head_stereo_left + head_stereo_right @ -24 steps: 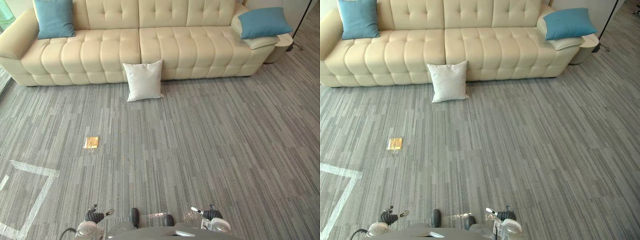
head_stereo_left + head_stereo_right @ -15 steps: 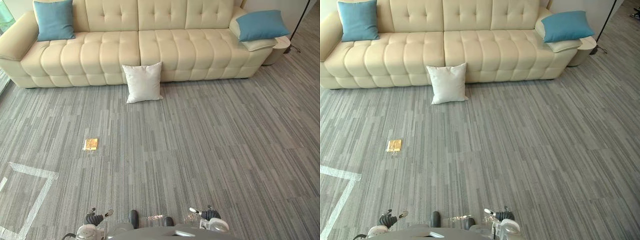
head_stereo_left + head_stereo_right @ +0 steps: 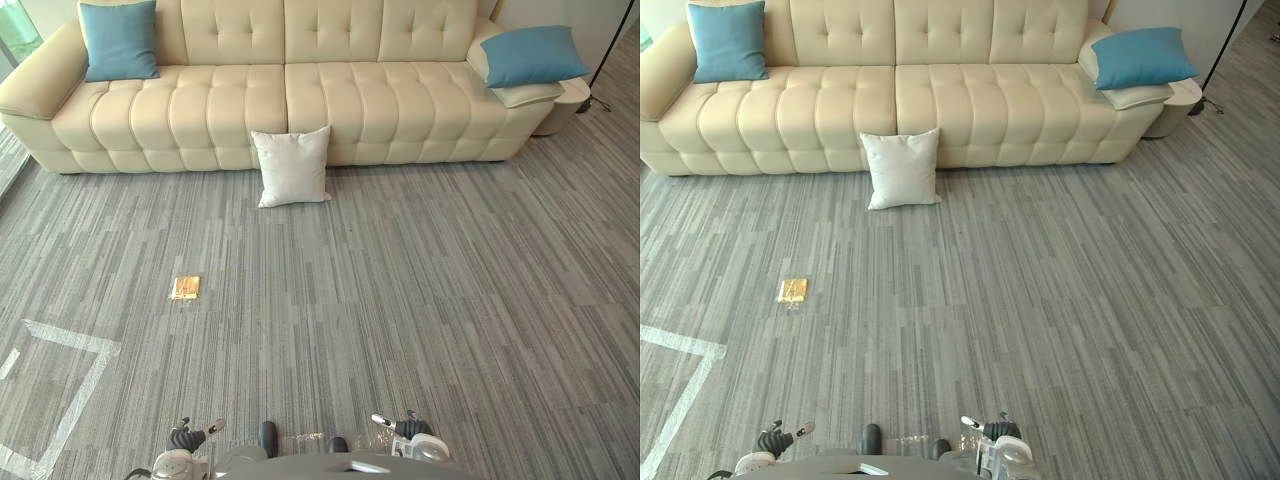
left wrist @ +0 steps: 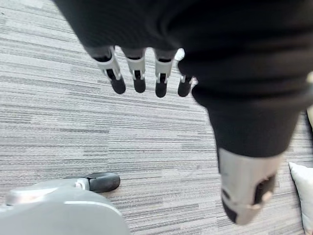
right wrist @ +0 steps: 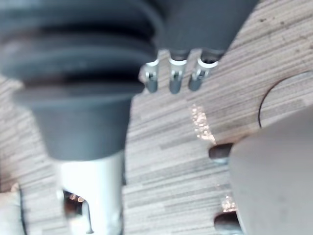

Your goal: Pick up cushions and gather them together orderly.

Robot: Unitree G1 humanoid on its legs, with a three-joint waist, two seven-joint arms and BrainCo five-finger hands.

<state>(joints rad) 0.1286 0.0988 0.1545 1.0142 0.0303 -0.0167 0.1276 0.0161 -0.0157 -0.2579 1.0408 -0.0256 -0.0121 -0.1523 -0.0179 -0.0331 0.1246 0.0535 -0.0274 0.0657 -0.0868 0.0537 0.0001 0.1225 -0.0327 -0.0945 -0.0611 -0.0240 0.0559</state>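
Note:
A white cushion (image 3: 292, 167) stands on the carpet, leaning against the front of the cream sofa (image 3: 340, 95). One blue cushion (image 3: 119, 40) rests in the sofa's left corner. Another blue cushion (image 3: 532, 55) lies on a cream cushion (image 3: 530, 93) over the right armrest. My left hand (image 4: 138, 78) hangs low by my side with straight fingers, holding nothing; it also shows at the lower edge as the left hand (image 3: 186, 438). My right hand (image 5: 172, 81) hangs the same way, open and empty, far from all cushions.
A small gold packet (image 3: 186, 287) lies on the carpet at the left. White tape lines (image 3: 72, 340) mark the floor at the lower left. A round side table (image 3: 570, 92) and a black lamp stand (image 3: 602, 55) are beside the sofa's right end.
The whole picture has shifted slightly, so the camera moved. The cushions lie where they were, and both hands still hang low.

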